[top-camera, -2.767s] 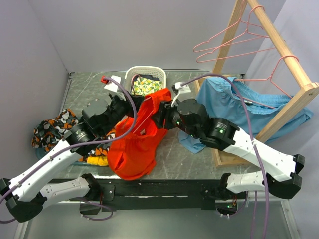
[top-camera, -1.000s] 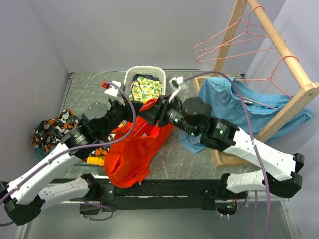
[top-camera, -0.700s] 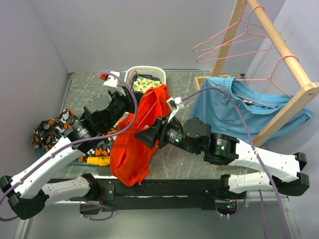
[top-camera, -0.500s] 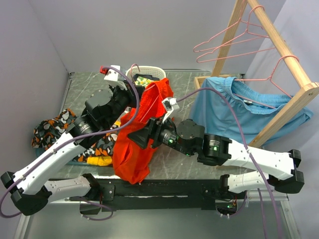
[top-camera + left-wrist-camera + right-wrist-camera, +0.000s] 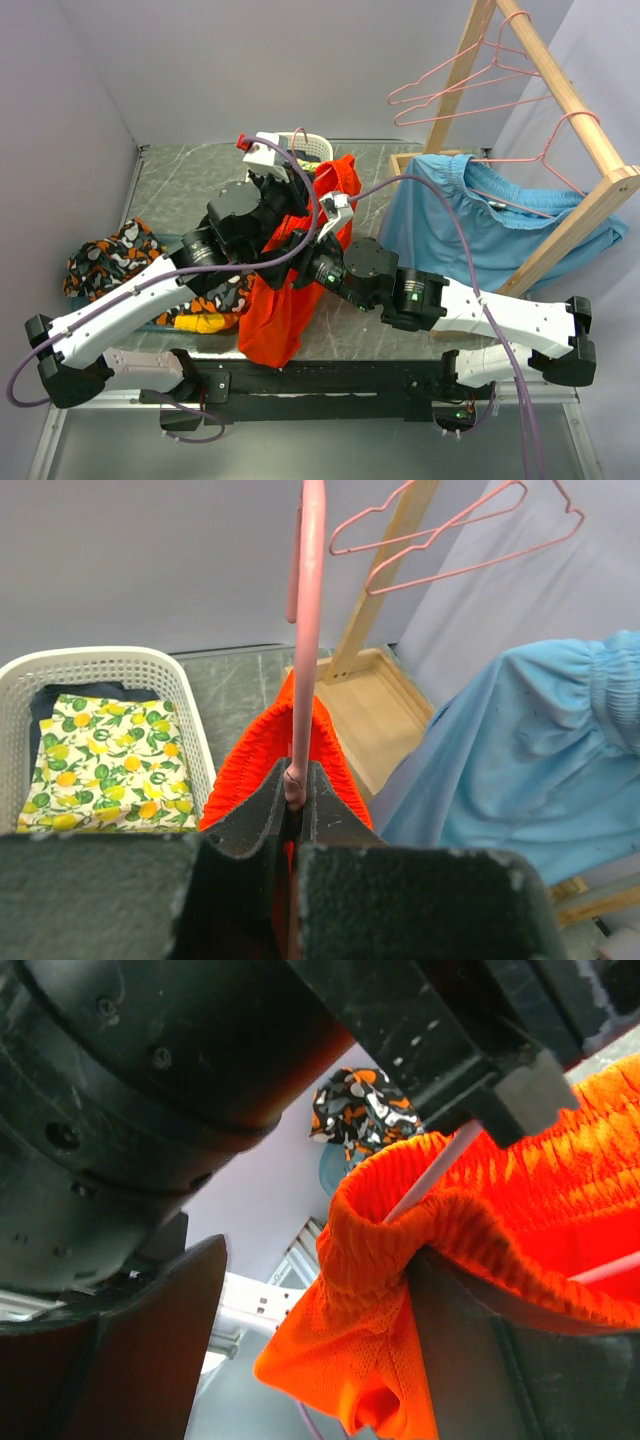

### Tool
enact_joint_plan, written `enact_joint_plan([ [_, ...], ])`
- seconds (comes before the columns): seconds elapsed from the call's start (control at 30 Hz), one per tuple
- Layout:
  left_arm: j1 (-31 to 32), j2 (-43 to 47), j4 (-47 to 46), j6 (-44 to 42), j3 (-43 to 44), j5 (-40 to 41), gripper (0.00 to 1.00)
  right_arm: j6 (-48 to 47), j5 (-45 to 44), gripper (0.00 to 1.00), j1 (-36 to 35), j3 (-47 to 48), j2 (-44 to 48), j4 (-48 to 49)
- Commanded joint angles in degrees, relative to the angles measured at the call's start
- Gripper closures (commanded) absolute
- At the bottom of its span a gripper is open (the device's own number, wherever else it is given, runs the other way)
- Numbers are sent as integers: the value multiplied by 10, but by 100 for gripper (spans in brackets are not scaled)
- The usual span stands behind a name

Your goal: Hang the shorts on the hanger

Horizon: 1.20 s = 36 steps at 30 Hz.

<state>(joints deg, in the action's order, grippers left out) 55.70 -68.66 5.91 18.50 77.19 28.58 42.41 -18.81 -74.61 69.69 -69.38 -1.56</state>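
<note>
The shorts [image 5: 283, 300] hang over the middle of the table [image 5: 170, 170], their gathered waistband draped on a pink hanger [image 5: 305, 630] and the legs dropping toward the near edge. The left gripper [image 5: 297, 798] is clamped tight on the hanger's wire, held upright above the waistband. The left arm [image 5: 120, 310] rises from the near left corner and bends up over the table's centre. The right arm [image 5: 490, 310] stretches high from the near right corner toward the cloth. The right gripper [image 5: 310, 1300] stands wide, with the waistband between its fingers but not pinched. A white basket [image 5: 100, 665] sits at the far edge, light blue shorts [image 5: 480, 220] drape on the wooden rack [image 5: 570, 90] at right, and a patterned cloth [image 5: 100, 260] lies by the left edge.
</note>
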Motion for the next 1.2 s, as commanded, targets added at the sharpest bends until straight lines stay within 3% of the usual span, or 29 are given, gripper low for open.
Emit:
enact_joint_plan([
  [0.0, 11, -1, -95, -6, 35, 46, 99, 24, 40, 30, 21, -27, 6, 84],
  [0.07, 12, -4, -111, -5, 31, 61, 99, 46, 61, 39, 26, -43, 9, 90],
  [0.23, 13, -14, -140, -8, 31, 70, 99, 73, 87, 45, 29, -63, 14, 116],
  [0.4, 13, -24, -147, -12, 38, 61, 99, 82, 85, 73, 30, -64, 23, 116],
  [0.43, 13, -24, -149, -14, 37, 59, 99, 88, 83, 87, 31, -65, 26, 116],
  [0.53, 13, -22, -145, -15, 39, 39, 99, 100, 76, 100, 32, -58, 25, 106],
  [0.63, 13, -17, -137, -15, 41, 34, 99, 109, 67, 100, 32, -52, 24, 104],
  [0.7, 13, -11, -135, -15, 40, 31, 94, 113, 59, 100, 32, -49, 22, 103],
  [0.73, 13, -8, -134, -16, 38, 28, 90, 114, 54, 100, 32, -44, 21, 101],
  [0.8, 13, 0, -134, -18, 37, 22, 71, 111, 43, 100, 32, -36, 17, 94],
  [0.93, 13, 9, -129, -29, 38, 18, 60, 105, 33, 100, 32, -5, 2, 84],
  [0.97, 13, 11, -128, -30, 38, 18, 47, 104, 30, 100, 32, -3, 0, 87],
  [1.03, 13, 19, -122, -35, 41, 6, 36, 107, 23, 100, 32, 4, -6, 83],
  [1.07, 13, 21, -116, -36, 45, -1, 22, 108, 20, 100, 32, 8, -8, 82],
  [1.17, 13, 28, -72, -36, 67, -20, 4, 111, 6, 100, 32, 24, -18, 77],
])
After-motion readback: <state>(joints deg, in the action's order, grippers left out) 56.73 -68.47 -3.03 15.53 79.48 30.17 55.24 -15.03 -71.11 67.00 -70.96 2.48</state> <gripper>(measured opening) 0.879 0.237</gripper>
